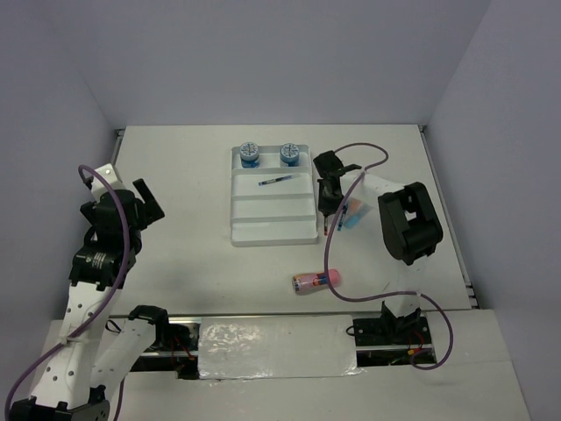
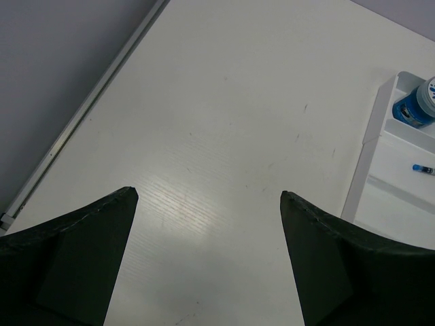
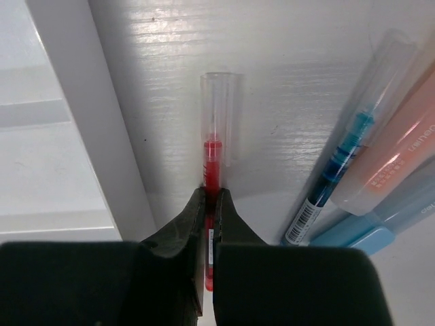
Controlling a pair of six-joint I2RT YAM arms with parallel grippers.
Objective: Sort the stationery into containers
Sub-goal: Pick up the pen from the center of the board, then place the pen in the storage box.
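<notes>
Beside tray (image 3: pixel 92 102), red pen (image 3: pixel 213 159) parallel; cap away

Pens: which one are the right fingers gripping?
The red pen, pinched between the right fingers; the blue pen beside the markers lies free, a second blue pen lies in the tray.

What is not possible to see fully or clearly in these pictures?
- Right wrist view: the lower end of the thin red pen is hidden between the fingers of the right tool.
- Left wrist view: the small blue round tub and the white plastic tray are cut off by the right edge.
- Top view: the orange and light-blue markers beside that tool are too small to count.
</notes>
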